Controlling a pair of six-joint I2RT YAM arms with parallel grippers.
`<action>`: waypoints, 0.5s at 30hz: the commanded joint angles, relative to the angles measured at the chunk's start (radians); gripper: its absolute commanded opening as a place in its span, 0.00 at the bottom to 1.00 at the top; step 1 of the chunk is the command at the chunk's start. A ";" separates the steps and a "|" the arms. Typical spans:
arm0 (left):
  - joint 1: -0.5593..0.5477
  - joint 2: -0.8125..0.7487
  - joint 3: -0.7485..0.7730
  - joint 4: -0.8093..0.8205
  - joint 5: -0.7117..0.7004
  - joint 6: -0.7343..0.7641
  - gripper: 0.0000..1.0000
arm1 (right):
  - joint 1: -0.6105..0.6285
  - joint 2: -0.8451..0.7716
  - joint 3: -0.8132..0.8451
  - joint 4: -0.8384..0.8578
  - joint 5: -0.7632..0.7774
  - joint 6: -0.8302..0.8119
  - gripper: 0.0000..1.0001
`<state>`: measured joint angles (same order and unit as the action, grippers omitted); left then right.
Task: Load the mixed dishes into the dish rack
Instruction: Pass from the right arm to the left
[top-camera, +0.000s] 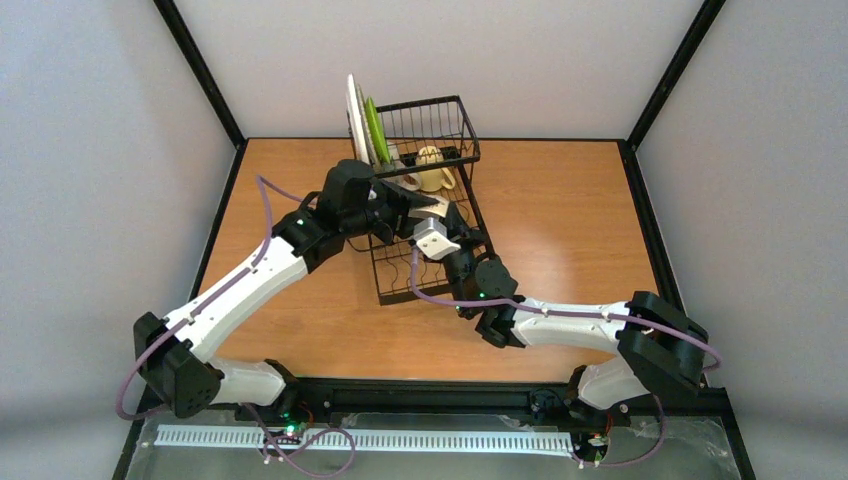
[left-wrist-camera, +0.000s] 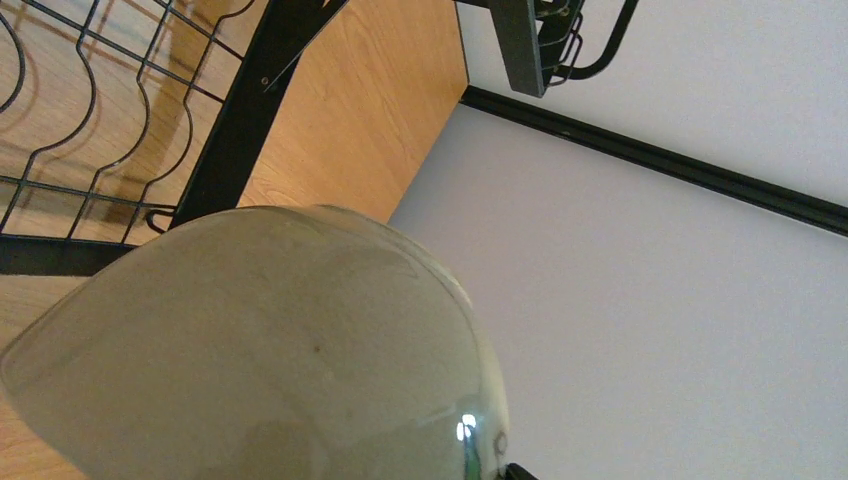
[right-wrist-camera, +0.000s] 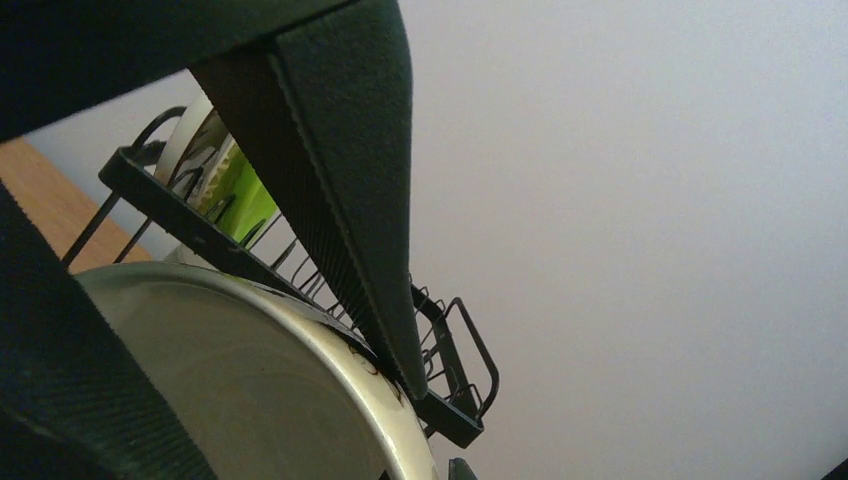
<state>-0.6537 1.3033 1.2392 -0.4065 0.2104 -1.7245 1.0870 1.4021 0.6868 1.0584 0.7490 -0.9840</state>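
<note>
**A:** What is the right gripper (right-wrist-camera: 300, 400) doing?

**B:** It is open around the bowl's wall, not yet gripping it. 1 finger (right-wrist-camera: 340, 180) lies across the rim and the other stands on the opposite side. The jaws stand wide apart, with a clear gap between them.

**A:** And the left gripper (top-camera: 428, 203)?

**B:** It is just beside the right one, over the rack (top-camera: 440, 125). I cannot tell whether it is spread or closed, because its fingers do not show in its own view. A pale dome (left-wrist-camera: 250, 340) fills that view, the same bowl seen from outside.

**A:** Where is the bowl, then?

**B:** Over the flat tray part of the rack, in front of the basket. From above, both arms hide it, so I cannot tell whether it touches the wires.

**A:** How is this step done well?

**B:** I judge the step to be seating this bowl in the tray.
- Tilt it so the rim drops between 2 wire ribs.
- Lower it until the wires carry the weight.
- Then part the fingers slowly and withdraw along the finger line, not sideways.
- If the left arm has a hold on the bowl, it should keep it until the bowl is secure.

**A:** What are the risks?

**B:** A grip on a thin rim can let the bowl swing or slip. The mug (top-camera: 432, 172) and the upright plates (top-camera: 372, 130) stand just behind, so the retreat should go away from them.
</note>
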 joint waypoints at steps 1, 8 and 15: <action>0.005 0.031 0.049 0.011 -0.066 0.022 0.83 | 0.033 0.006 -0.011 0.274 -0.049 -0.022 0.02; 0.004 0.061 0.046 0.025 -0.083 0.044 0.42 | 0.038 0.017 -0.017 0.278 -0.038 -0.015 0.02; 0.005 0.102 0.061 0.025 -0.058 0.083 0.20 | 0.055 0.024 -0.017 0.281 -0.029 -0.029 0.02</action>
<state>-0.6636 1.3579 1.2572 -0.4110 0.2081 -1.7115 1.0878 1.4395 0.6655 1.0599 0.8093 -0.9985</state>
